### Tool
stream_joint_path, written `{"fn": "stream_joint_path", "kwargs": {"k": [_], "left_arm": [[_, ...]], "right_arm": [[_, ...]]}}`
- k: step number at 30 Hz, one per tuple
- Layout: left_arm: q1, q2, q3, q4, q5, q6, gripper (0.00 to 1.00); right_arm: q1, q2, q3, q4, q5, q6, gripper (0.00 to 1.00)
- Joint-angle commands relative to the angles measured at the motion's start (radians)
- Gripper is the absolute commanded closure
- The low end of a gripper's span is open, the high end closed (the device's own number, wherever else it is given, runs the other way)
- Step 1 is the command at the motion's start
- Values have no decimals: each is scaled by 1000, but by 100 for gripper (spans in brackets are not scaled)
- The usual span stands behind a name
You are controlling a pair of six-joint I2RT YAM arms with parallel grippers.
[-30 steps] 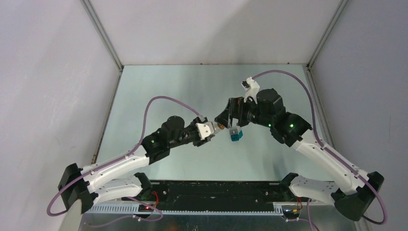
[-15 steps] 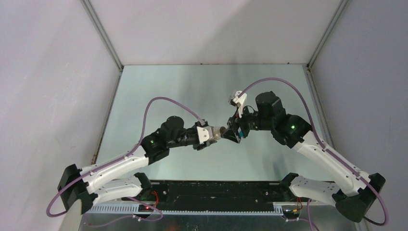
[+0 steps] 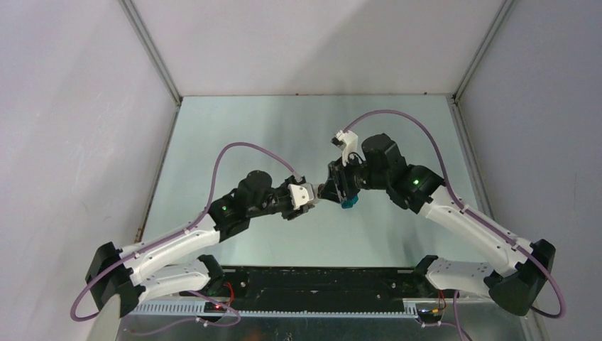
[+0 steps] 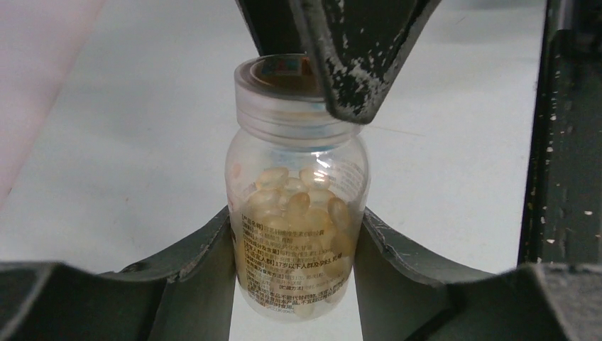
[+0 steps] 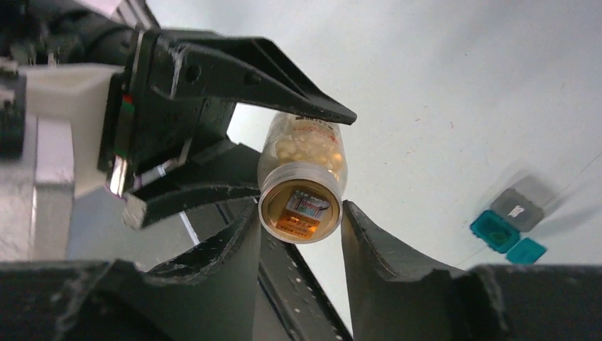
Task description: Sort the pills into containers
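Observation:
A clear pill bottle (image 4: 297,234) full of pale yellow pills (image 4: 298,202) hangs above the table. My left gripper (image 4: 297,220) is shut on its body, one finger on each side. In the right wrist view the bottle's clear cap (image 5: 302,209) with an orange label faces the camera. My right gripper (image 5: 302,207) is shut on that cap, a finger pressing each side of it. From above, both grippers (image 3: 312,195) (image 3: 334,188) meet at mid-table. The tiny teal container (image 5: 507,220) with a grey face lies on the table, just under the right gripper (image 3: 348,204).
The table is a pale reflective sheet (image 3: 284,128) with grey walls on three sides. Purple cables (image 3: 241,149) loop over both arms. A black rail (image 3: 319,284) runs along the near edge between the arm bases.
My right gripper dropped a little and turned at the bottle's cap, and its fingers closed in around the cap. The left gripper kept hold of the bottle.

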Motion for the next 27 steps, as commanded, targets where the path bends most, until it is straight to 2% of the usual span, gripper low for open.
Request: {"fn": "stream_joint_path", "kwargs": {"k": [1,2,3,7,8,9,10,11,12,14,17,19,22,27], "left_arm": [[-21,-15,-7,130,36,3,100],[-22,-18,-11,139,23,2,100],[-21,-23,-19,144,13,-2,100],[-21,-38,-41,166,-20,-11,100],[-21,-39,-42,167,-23,-12,100],[-21,-42,-45,167,-30,-13,100],[-21,-43,-47,167,-33,-14,100],[-21,-45,-49,167,-37,-15,100],[-22,-46,-49,167,-39,-16,100],[-22,-47,-48,167,-39,-17,100],[-21,-48,-44,164,-34,-18,100],[-22,-52,-40,162,-26,-19,100],[-21,-56,-36,158,-6,-20,100],[-21,-52,-11,132,32,-24,100]], "right_arm": [[34,43,33,156,362,445,91],[35,44,33,151,380,508,99],[36,42,33,147,411,629,100],[65,16,18,140,467,848,100],[70,-3,9,161,467,876,84],[70,-16,-11,170,467,883,74],[70,-41,-20,187,469,874,52],[69,-54,-35,191,474,857,42],[66,-81,-41,193,480,798,30],[59,-114,-52,189,504,677,23],[23,-161,-64,163,478,525,20],[-2,-194,-89,191,396,391,20],[-13,-223,-114,198,178,137,20],[-9,-213,-89,151,-24,-38,17]]}}
